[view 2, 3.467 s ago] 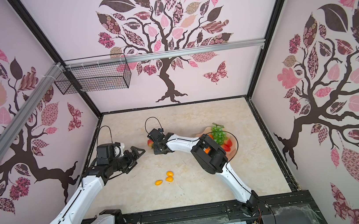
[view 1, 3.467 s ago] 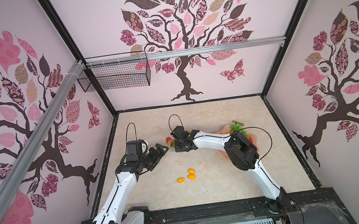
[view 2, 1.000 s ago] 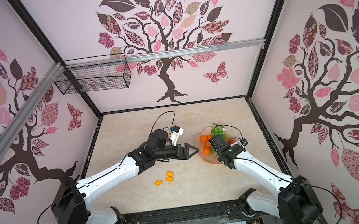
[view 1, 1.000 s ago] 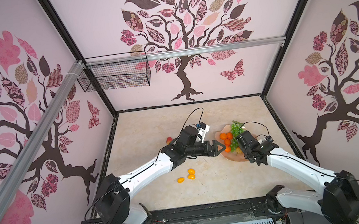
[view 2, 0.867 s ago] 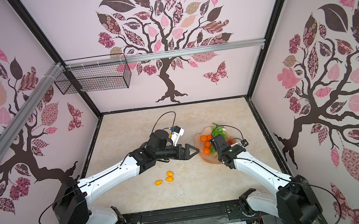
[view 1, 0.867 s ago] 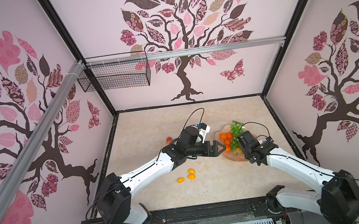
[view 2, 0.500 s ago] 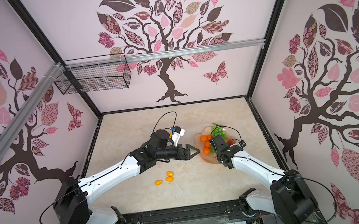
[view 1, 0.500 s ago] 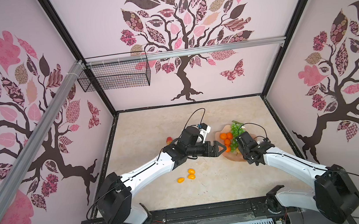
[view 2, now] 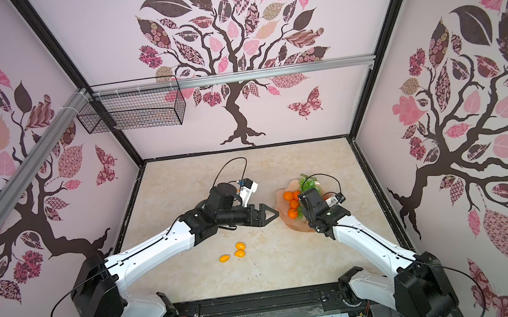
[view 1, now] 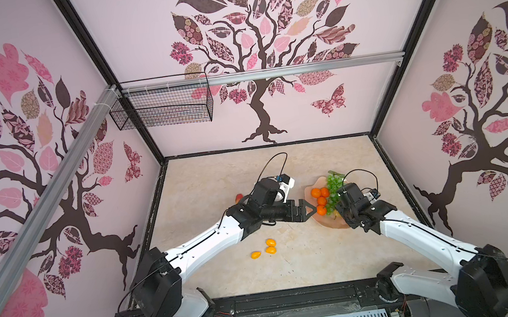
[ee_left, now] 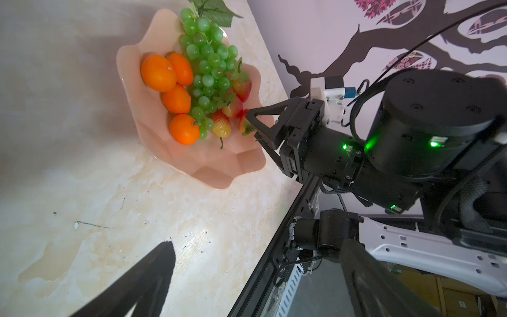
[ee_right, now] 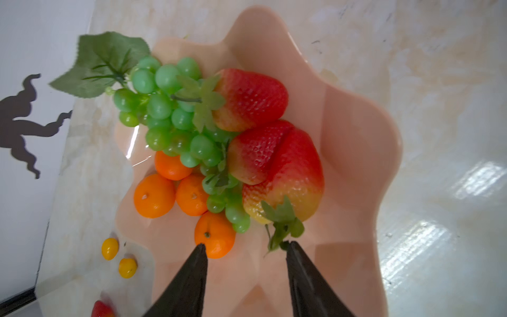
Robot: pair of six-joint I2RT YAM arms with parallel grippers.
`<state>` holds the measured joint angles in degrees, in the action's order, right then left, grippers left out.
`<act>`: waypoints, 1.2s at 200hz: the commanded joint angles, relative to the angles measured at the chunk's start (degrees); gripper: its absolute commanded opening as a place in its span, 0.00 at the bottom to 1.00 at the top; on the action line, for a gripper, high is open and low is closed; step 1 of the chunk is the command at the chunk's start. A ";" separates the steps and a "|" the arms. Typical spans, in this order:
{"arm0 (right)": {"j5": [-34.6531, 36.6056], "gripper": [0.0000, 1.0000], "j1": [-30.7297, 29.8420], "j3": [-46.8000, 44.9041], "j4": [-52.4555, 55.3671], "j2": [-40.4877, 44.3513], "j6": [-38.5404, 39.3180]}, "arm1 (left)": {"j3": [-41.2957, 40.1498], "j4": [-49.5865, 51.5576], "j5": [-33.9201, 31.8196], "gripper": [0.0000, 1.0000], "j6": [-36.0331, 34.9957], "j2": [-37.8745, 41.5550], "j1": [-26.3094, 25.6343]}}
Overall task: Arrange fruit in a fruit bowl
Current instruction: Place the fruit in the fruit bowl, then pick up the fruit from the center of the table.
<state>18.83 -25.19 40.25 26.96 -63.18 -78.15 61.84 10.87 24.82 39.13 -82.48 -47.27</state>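
three yellow-orange ovals (view 1: 264, 248) are sitting on the desk (view 1: 215, 176) nearest the base, on the left arm's side, so the left gripper (view 2: 270, 214), spread and empty, is hanging closer to them than the right. further out, the right gripper (ee_right: 246, 247) is hovering spread over the fruit bowl (ee_right: 365, 153), pinching nothing, with a strawberry (ee_right: 285, 181) stem sitting right by one tip. a stray strawberry (view 1: 239, 196) is lying beyond the left arm too, so i'm guessing left goes next.

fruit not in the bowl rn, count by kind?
Yellow ovals: 5
Strawberry: 1
Total in view: 6
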 commanded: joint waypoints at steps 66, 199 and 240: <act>3.79 0.54 -10.95 11.62 0.47 -4.62 10.18 | -4.57 5.43 -1.20 0.98 -1.95 10.28 8.28; -9.43 0.46 -22.36 30.21 -10.62 -33.28 24.06 | -16.67 19.70 2.86 0.98 -1.97 27.28 37.50; -15.39 0.44 -24.73 39.16 -11.67 -44.03 26.73 | -18.92 20.33 10.25 0.98 -1.69 29.45 48.51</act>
<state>8.38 -49.06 73.93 16.14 -101.38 -54.17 45.23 29.89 29.28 38.06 -54.41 -3.33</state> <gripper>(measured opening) 0.452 0.980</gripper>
